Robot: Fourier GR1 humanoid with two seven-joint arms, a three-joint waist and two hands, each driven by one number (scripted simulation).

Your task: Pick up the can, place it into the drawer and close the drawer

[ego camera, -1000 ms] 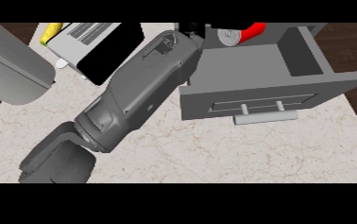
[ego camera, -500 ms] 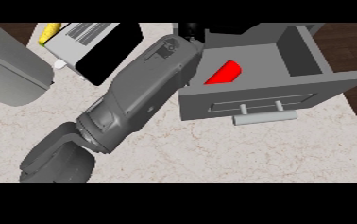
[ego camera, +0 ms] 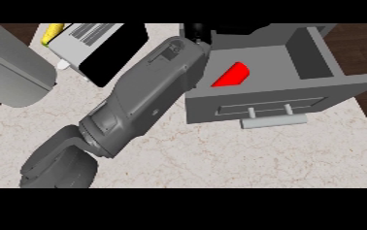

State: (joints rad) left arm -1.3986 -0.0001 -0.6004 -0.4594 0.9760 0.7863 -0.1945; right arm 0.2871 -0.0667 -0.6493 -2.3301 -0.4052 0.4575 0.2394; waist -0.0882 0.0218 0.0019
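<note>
The red can (ego camera: 231, 74) lies on its side inside the open grey drawer (ego camera: 315, 59), against the drawer's left side, and the drawer's front panel hides part of it. The drawer's front panel with its bar handle (ego camera: 272, 121) faces me. My left forearm crosses the counter from the lower left. Its black left hand (ego camera: 195, 31) shows only as a small dark part at the drawer's back left corner, apart from the can. The right hand does not show.
A white and black appliance (ego camera: 100, 49) stands at the back left with a yellow object (ego camera: 52, 32) beside it. A large grey rounded object (ego camera: 22, 76) sits at the left edge. The counter ends just right of the drawer, at dark wood (ego camera: 351, 35).
One second ago the can was in my left hand above the drawer's back. It has since left the hand and now lies in the drawer. The hand has drawn slightly left.
</note>
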